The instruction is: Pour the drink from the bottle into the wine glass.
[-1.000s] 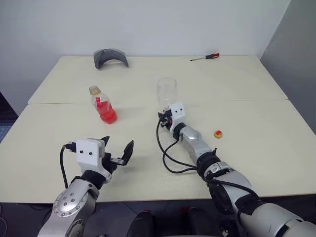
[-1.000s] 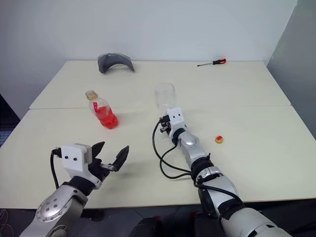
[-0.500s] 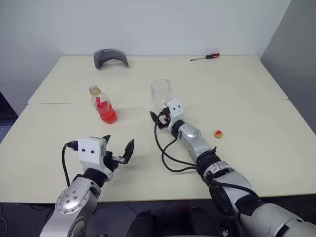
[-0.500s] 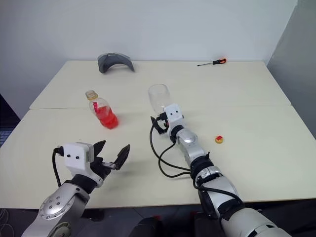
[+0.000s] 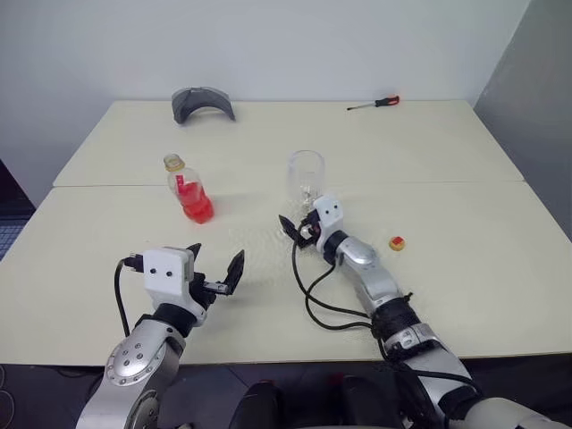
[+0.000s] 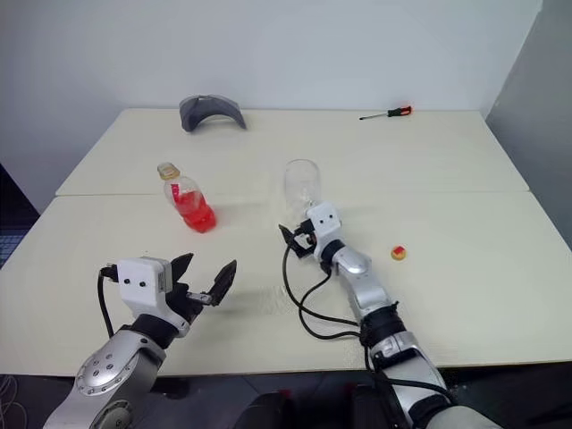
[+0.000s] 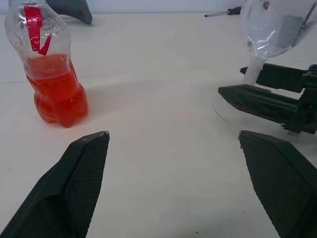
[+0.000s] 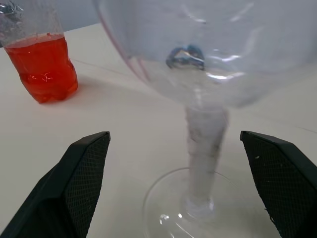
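Red drink (image 7: 56, 89) half-filling bottle (image 7: 47, 59), head views add screwdriver (image 5: 372, 103)

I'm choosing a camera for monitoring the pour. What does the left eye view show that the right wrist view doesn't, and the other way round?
Left eye view only: the open left gripper, the loose cap, a screwdriver and a grey object on the table. Right wrist view only: the wine glass stem and foot close up, between the open right gripper's fingers. Both: glass and bottle of red drink.
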Motion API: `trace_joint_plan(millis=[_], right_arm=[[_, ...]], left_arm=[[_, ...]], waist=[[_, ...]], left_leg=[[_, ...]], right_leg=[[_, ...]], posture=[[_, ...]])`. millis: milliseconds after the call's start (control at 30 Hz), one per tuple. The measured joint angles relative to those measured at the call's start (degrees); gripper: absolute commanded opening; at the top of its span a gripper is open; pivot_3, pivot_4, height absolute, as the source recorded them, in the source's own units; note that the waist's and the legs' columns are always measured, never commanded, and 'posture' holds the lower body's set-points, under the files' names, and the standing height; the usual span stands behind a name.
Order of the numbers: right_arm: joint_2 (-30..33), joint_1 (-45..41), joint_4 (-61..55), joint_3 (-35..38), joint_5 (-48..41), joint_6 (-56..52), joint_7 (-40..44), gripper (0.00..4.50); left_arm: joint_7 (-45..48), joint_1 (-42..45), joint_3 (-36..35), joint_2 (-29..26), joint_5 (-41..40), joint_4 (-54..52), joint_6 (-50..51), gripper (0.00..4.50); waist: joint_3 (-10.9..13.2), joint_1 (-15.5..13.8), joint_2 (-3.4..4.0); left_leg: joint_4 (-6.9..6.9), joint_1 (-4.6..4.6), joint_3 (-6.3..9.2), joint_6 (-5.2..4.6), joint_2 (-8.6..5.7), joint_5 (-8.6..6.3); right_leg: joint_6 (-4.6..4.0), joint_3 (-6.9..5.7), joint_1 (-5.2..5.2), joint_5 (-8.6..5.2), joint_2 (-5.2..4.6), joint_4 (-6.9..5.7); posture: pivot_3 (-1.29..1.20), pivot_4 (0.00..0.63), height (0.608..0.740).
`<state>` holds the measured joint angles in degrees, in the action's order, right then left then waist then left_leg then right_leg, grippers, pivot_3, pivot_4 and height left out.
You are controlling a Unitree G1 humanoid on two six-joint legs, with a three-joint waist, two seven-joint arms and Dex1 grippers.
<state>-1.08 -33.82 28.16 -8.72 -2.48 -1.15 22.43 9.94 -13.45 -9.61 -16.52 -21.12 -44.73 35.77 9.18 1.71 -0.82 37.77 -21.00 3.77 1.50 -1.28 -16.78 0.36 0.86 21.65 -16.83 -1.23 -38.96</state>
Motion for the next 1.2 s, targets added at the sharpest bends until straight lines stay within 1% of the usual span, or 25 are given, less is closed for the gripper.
trace_joint_plan(millis=[167, 300, 433, 500, 567, 700, 767, 867, 967, 1033, 1200], right_arm=[[3.7, 4.65, -11.23, -0.03, -1.29, -7.17, 2.21, 4.48], [9.45, 11.21, -27.86, 1.05, -5.61, -17.7, 5.12, 4.48], [20.23, 18.52, -45.79, 6.25, -11.86, -28.52, 8.59, 4.48], [24.89, 21.15, -51.82, 9.24, -14.51, -31.72, 10.36, 4.48], [27.72, 23.3, -56.19, 11.31, -17.69, -34.17, 12.27, 4.48], [37.28, 29.83, -66.75, 15.34, -29.0, -36.39, 22.9, 4.48], [38.43, 30.25, -69.17, 16.59, -32.98, -37.17, 24.44, 4.48], [38.12, 29.07, -70.5, 16.97, -37.84, -38.59, 23.47, 4.48], [37.26, 26.87, -70.6, 16.97, -40.21, -39.59, 20.77, 4.48], [36.54, 25.69, -70.73, 16.93, -42.05, -40.32, 18.76, 4.48], [37.05, 25.51, -70.86, 15.57, -42.39, -40.39, 17.4, 4.48]], left_arm=[[-0.21, 0.22, 0.19, -0.01, -0.04, 0.12, -0.01, 4.5], [-0.6, 1.53, -0.04, -1.46, 1.59, 2.23, 0.0, 4.5], [-2.61, 5.11, -2.74, -1.82, 4.91, 8.73, -1.56, 4.5], [-3.42, 8.29, -4.05, -1.84, 6.29, 12.39, -3.62, 4.5], [-4.11, 11.31, -4.31, -1.71, 7.32, 15.84, -5.93, 4.5], [-5.62, 16.73, -4.22, -0.02, 9.17, 23.7, -10.07, 4.5], [-5.67, 18.37, -3.97, 0.03, 9.94, 25.9, -11.36, 4.5], [-6.01, 20.25, -4.13, -0.03, 11.07, 28.62, -13.6, 4.5], [-5.86, 21.2, -4.31, -0.41, 12.09, 30.53, -15.4, 4.5], [-5.52, 22.03, -4.31, -0.81, 12.41, 31.87, -16.46, 4.5], [-4.43, 23.65, -4.4, -2.0, 12.81, 35.83, -18.68, 4.5]], waist=[[0.04, 0.0, -0.01], [0.12, -0.21, -0.03], [0.36, -0.74, -0.07], [0.43, -0.89, -0.15], [0.45, -0.76, -0.18], [0.7, -0.93, -0.3], [0.89, -0.78, -0.64], [0.95, -0.89, -0.74], [0.98, -1.11, -0.8], [0.98, -1.43, -0.8], [0.99, -1.76, -0.82]], left_leg=[[-0.06, 0.0, 0.01, 0.0, 0.0, 0.0], [-0.06, -0.1, 0.05, 0.0, -0.01, 0.0], [-0.04, -0.18, 0.15, -0.01, -0.04, -0.01], [-0.05, -0.21, 0.22, -0.01, -0.03, 0.0], [-0.05, -0.22, 0.2, 0.0, 0.0, 0.0], [-0.02, -0.38, 0.24, 0.0, -0.02, 0.0], [0.03, -0.4, 0.25, 0.0, 0.01, 0.0], [0.1, -0.44, 0.29, 0.0, 0.0, 0.0], [0.09, -0.51, 0.31, 0.01, 0.0, 0.0], [0.15, -0.78, 0.33, 0.02, 0.0, 0.01], [0.17, -0.88, 0.34, 0.04, -0.04, 0.03]], right_leg=[[0.0, 0.0, 0.04, -0.01, 0.01, 0.01], [0.03, -0.03, 0.06, -0.02, 0.0, 0.05], [0.15, -0.15, 0.06, -0.09, -0.02, 0.11], [0.22, -0.24, 0.07, -0.13, -0.01, 0.12], [0.22, -0.22, 0.09, -0.13, 0.02, 0.11], [0.19, -0.3, 0.12, -0.1, 0.0, 0.18], [0.19, -0.32, 0.14, -0.08, 0.01, 0.16], [0.23, -0.36, 0.14, -0.06, 0.0, 0.16], [0.17, -0.38, 0.2, -0.03, 0.0, 0.17], [0.16, -0.39, 0.47, -0.01, 0.0, 0.12], [0.15, -0.42, 0.55, 0.0, -0.04, 0.12]], posture=[[0.0, 0.15, 0.74], [0.0, 0.15, 0.74], [0.0, 0.15, 0.74], [0.0, 0.15, 0.74], [0.0, 0.15, 0.74], [0.0, 0.15, 0.74], [0.0, 0.15, 0.74], [0.0, 0.15, 0.74], [0.0, 0.15, 0.74], [0.0, 0.15, 0.74], [0.0, 0.15, 0.74]])
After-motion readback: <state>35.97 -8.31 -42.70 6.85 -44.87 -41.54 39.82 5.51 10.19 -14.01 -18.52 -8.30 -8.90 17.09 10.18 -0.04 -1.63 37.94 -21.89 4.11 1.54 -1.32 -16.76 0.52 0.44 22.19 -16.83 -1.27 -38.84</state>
